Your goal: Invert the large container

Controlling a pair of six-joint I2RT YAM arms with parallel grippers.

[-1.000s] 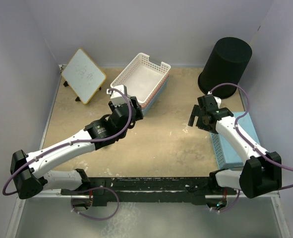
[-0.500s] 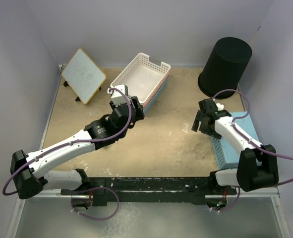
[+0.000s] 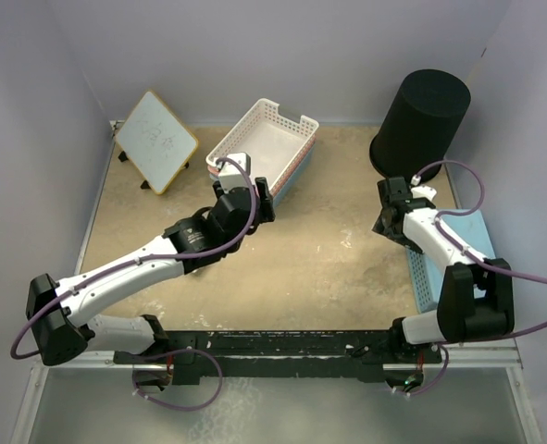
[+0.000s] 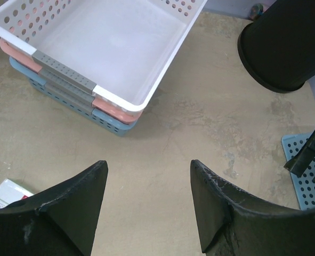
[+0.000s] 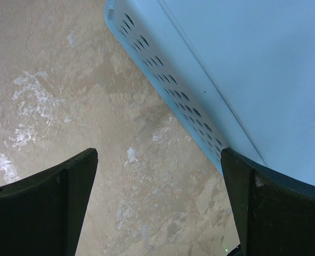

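1. At the far right corner, the tall round black plastic wastebasket (image 3: 419, 120) stands rim-down on the sandy table (image 3: 301, 259) with its closed base up, unmoved over the last second.
2. Just short of the wastebasket, the right gripper (image 3: 389, 220) has folded back toward its base. Its jaws gape fully and hold nothing, above the edge of a light-blue perforated plastic basket (image 5: 216, 80).
3. Well left of the wastebasket, the left gripper (image 4: 147, 166) has edged toward the stacked white, pink and blue lattice baskets (image 4: 101, 48), its jaws wide apart and empty.
4. The flip looks finished, and the right arm seems to be clearing away.
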